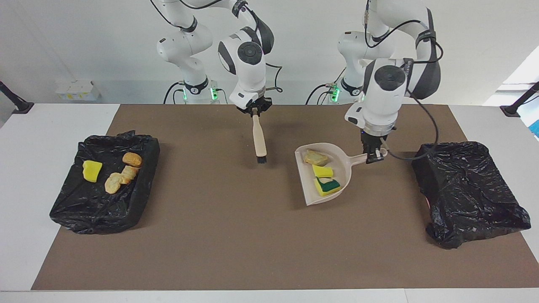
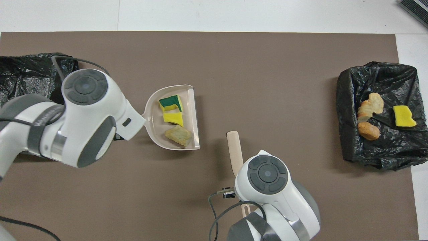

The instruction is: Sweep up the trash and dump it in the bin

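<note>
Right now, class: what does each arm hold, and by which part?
Left tool: dustpan, by its handle's end. Right tool: brush, by its handle's top.

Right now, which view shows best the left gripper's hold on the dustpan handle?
The facing view: the left gripper is seen shut on the handle of the dustpan. In the overhead view the arm's white wrist covers it; only the dustpan shows.

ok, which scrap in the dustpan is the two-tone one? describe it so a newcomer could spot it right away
Start at the beige dustpan that the left gripper holds by its handle above the brown mat, near the empty black bin. Three scraps lie in it in a row. The one you want is the green-and-yellow sponge piece, farthest from the robots; next to it is a plain yellow piece, then a tan chunk.
</note>
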